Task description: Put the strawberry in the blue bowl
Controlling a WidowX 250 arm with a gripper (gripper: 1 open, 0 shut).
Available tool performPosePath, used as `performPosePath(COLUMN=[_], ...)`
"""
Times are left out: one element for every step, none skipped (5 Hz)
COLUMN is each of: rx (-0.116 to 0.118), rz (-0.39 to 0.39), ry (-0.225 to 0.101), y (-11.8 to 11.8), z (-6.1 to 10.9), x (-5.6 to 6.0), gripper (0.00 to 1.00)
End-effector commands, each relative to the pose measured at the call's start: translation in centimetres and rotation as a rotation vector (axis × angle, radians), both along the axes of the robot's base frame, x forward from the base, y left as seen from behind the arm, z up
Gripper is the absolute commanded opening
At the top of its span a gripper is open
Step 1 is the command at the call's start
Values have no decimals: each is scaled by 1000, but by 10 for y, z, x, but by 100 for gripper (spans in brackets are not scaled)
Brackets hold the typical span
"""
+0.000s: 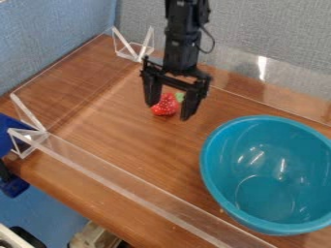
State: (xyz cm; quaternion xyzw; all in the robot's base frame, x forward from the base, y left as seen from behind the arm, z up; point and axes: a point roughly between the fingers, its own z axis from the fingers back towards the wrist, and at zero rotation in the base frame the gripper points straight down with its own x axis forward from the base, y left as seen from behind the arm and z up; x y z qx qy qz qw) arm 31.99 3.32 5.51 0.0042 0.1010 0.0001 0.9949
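One camera on this, and the gripper [172, 101] is pointing steeply down at the wooden table [91, 102], jaws spread wide, one dark finger [150, 94] on each flank of the strawberry [165, 107]. Nothing clamped: the berry sits on the wood right between those fingers, partly hidden behind them, and I cannot tell if either one touches it. Off to the gripper's lower right, well apart, waits the blue bowl [233, 174]. A clear plastic wall [104, 173] runs along the near edge.
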Motion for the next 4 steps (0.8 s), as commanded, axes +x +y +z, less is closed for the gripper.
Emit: performPosePath(rx=[10, 5, -5, -15], rz=[30, 38, 48, 59], ry=[-61, -65, -69, -73], y=[14, 17, 22, 25], z=[7, 1, -4, -8], x=[17, 24, 31, 37], gripper=[100, 100, 100, 100])
